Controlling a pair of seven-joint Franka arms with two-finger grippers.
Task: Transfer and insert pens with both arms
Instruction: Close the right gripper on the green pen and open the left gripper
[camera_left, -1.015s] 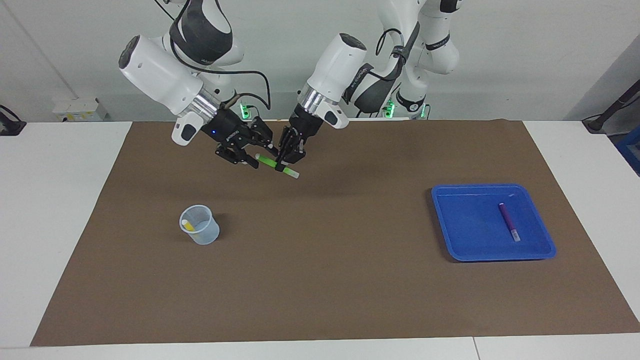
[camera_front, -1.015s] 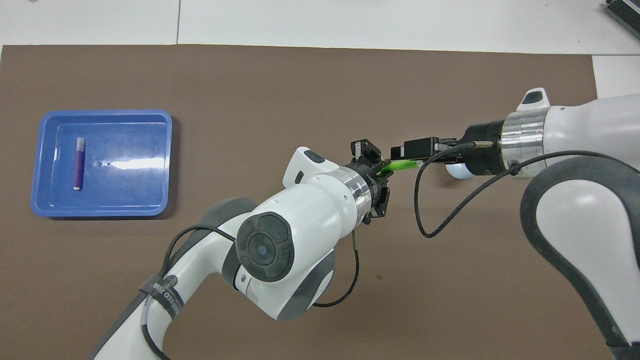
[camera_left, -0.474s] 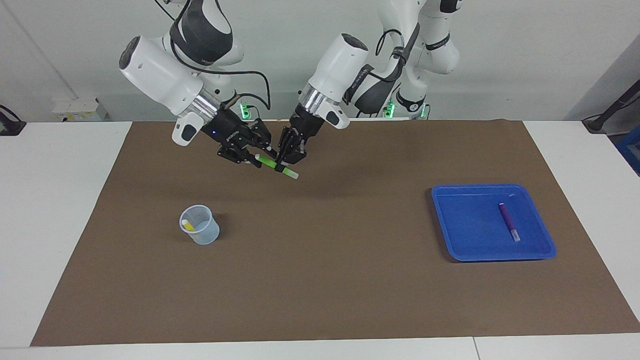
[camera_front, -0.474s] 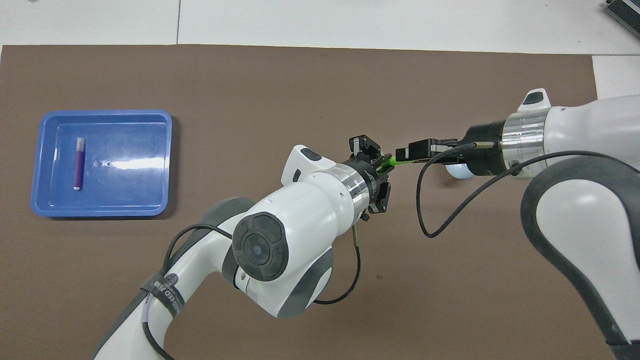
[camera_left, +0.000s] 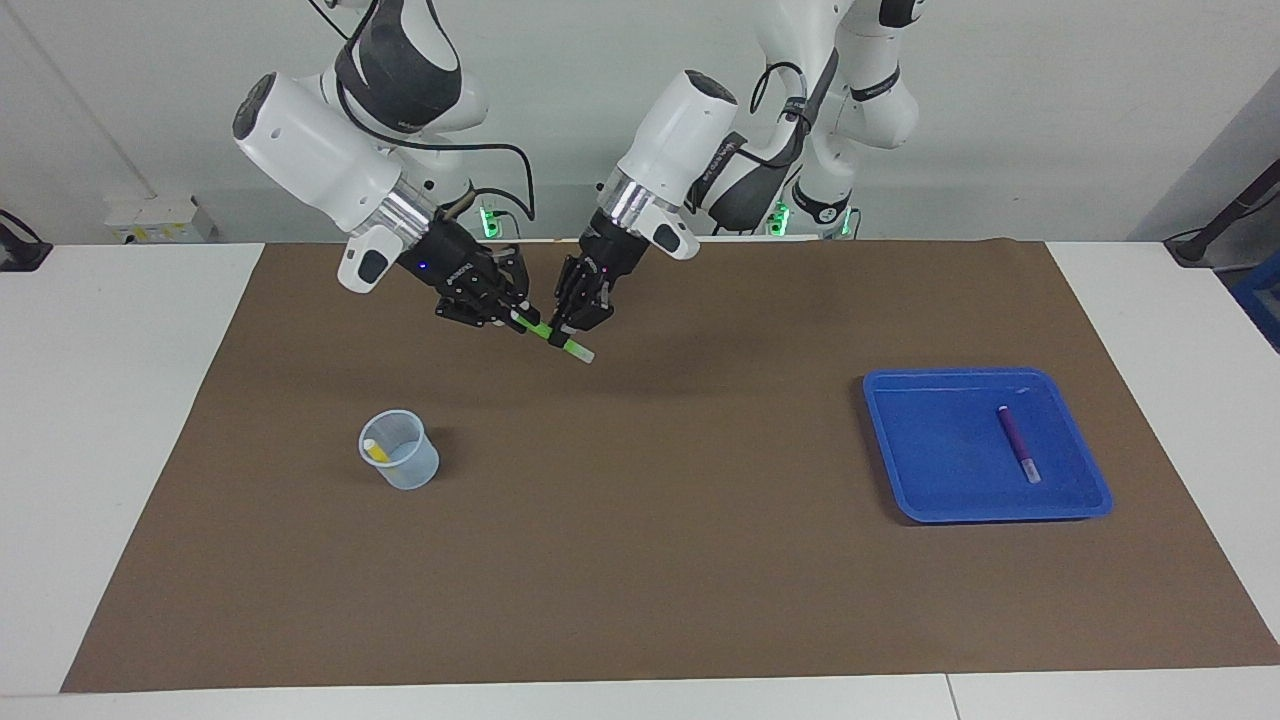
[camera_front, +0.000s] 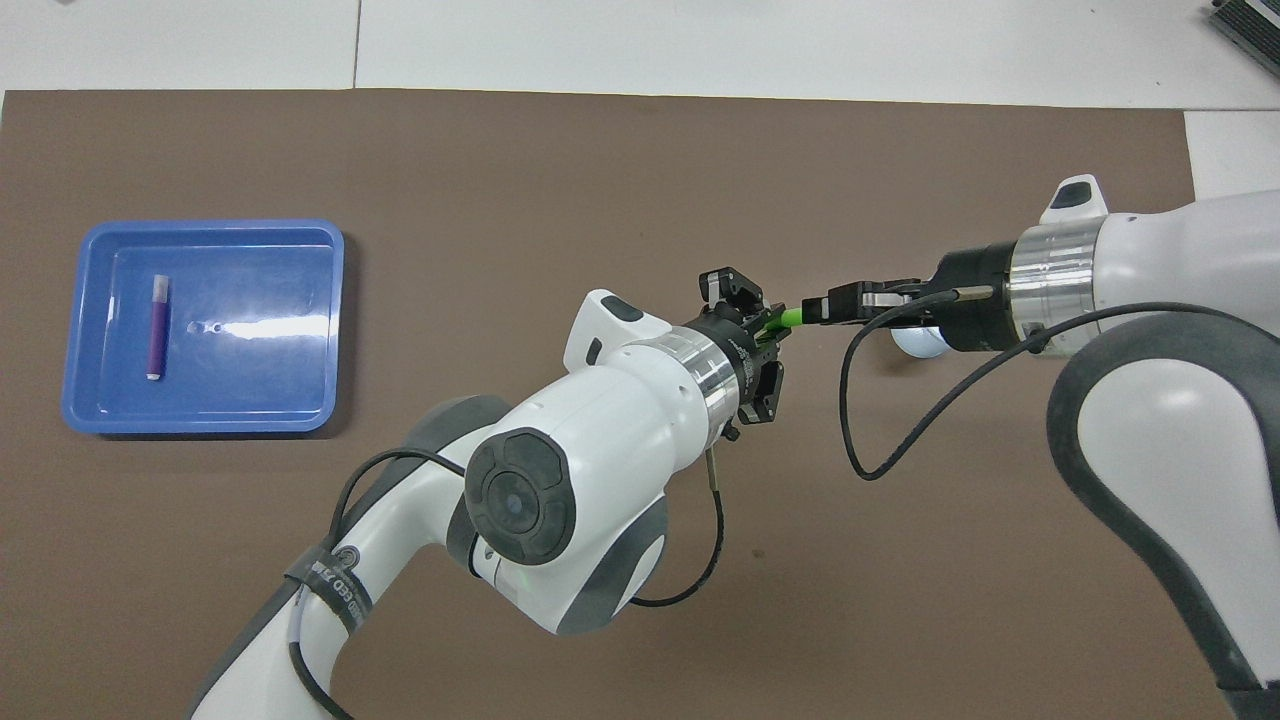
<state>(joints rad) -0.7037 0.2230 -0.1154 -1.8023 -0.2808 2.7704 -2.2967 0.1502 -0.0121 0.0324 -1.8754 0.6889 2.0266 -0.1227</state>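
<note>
Handover of the green pen (camera_left: 545, 333) happens in the air above the brown mat, both the left tool (camera_left: 562, 331) and right tool (camera_left: 512, 314) pinching this light, stiff, slippery stick at different spots

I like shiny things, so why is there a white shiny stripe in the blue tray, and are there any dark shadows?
Overhead view: the stripe is glare, lamp light bouncing off the glossy floor of the tray, beside the purple pen. Facing view: that glare is gone; a soft dark shadow lies on the brown mat under the two arms, and a small one beside the cup.
</note>
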